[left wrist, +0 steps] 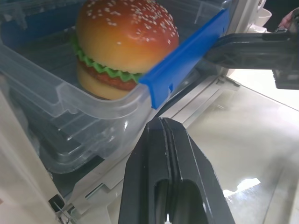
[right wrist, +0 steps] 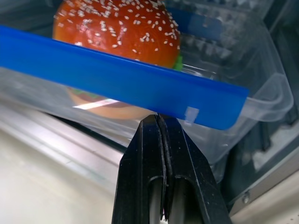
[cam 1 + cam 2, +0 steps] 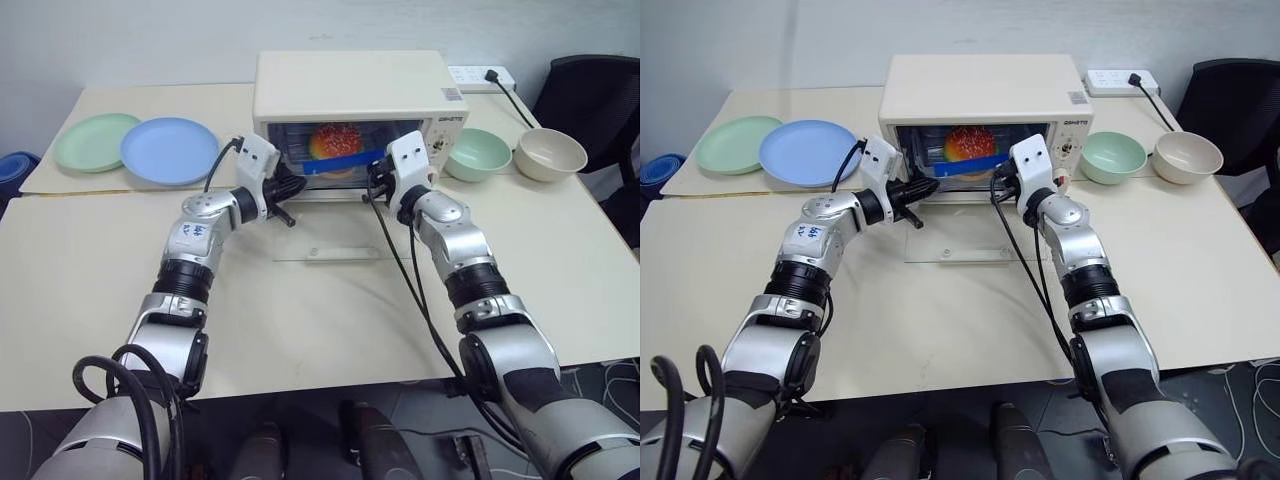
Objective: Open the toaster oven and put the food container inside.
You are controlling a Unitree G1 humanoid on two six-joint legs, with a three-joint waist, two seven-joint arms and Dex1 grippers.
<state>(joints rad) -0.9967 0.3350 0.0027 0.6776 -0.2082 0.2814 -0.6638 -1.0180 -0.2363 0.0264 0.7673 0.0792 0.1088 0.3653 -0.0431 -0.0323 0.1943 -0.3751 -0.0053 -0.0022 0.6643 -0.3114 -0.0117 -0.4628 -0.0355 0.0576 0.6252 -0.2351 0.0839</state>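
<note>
Lighting even and bright across both head views; shadows beneath the arms on the table (image 3: 300, 320) soft and faint. The lowered glass door (image 3: 330, 245) reads almost invisible. Left wrist view: a white glare patch on the glossy door (image 1: 238, 184). Right wrist view: a streak of reflection on the food container (image 2: 93, 105); near fingers slightly soft

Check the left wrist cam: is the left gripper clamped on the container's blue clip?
No: the left gripper is shut on nothing, its tips just below the food container's blue clip, which sits in the toaster oven.
</note>
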